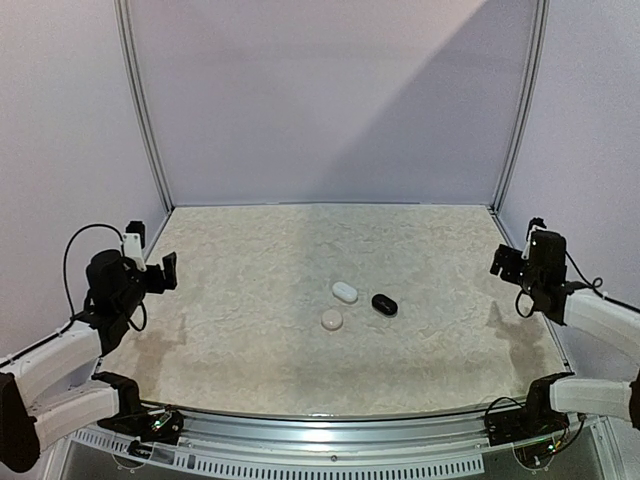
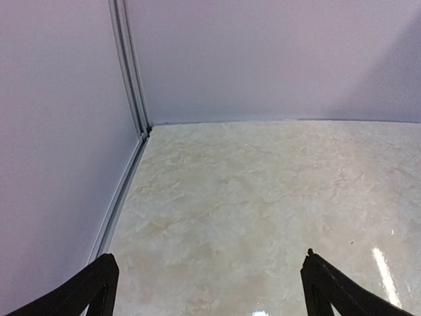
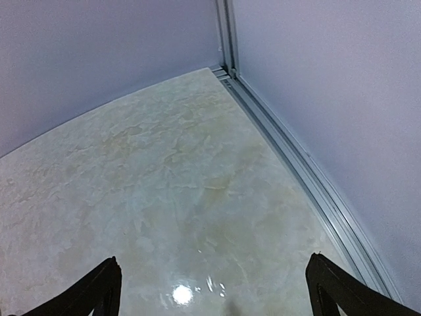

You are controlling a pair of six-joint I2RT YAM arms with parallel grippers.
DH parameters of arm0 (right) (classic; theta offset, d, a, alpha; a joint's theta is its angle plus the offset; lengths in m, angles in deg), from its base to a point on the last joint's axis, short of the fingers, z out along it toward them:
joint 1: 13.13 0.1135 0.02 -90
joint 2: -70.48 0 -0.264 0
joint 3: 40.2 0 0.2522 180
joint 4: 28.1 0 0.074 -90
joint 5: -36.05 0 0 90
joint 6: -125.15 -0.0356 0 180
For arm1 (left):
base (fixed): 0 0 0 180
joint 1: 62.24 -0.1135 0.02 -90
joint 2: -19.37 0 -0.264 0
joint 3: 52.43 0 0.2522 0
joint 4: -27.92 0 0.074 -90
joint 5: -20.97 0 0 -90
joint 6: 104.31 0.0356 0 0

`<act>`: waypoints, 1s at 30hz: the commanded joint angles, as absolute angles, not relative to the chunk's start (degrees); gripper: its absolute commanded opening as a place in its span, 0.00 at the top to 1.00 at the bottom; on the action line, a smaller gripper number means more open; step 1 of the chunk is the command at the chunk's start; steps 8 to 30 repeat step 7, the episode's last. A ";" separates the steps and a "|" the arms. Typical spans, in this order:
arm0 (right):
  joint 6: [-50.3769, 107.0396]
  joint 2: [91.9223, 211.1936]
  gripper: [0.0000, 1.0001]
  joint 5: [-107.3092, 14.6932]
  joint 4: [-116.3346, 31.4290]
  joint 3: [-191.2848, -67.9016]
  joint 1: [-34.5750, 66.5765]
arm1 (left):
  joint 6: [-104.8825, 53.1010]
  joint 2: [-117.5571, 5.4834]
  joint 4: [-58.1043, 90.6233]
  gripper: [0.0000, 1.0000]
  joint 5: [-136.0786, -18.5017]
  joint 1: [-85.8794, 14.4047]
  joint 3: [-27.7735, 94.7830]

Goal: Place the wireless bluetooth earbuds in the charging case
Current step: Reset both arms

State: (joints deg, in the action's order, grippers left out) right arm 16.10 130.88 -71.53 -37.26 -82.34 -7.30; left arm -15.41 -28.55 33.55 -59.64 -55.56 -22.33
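Observation:
Three small pebble-like charging cases lie closed near the table's middle in the top view: a white case [image 1: 345,292], a black case [image 1: 384,304] and a cream case [image 1: 332,320]. No earbuds show in any view; they are hidden or too small to tell. My left gripper [image 1: 152,262] hovers open at the table's left edge, far from the cases. My right gripper [image 1: 514,254] hovers open at the right edge. The left wrist view shows the left gripper [image 2: 209,255] with only bare table between its fingers. The same holds for the right gripper [image 3: 214,258].
The marbled beige table [image 1: 250,350] is enclosed by pale walls, with metal corner posts at the back left [image 2: 131,72] and back right [image 3: 227,33]. A rail [image 3: 309,178] runs along the right wall's foot. A metal lip [image 1: 320,425] edges the table's front.

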 commanded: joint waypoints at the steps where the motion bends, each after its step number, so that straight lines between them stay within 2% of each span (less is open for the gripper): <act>1: 12.25 124.72 0.01 -78.67 -28.17 -75.20 -7.19 | -15.27 -26.82 32.14 0.01 -63.77 -59.86 -24.96; 30: 13.50 123.76 0.01 -77.71 -25.88 -74.54 -7.31 | -14.40 -27.10 32.42 0.01 -66.55 -60.53 -26.06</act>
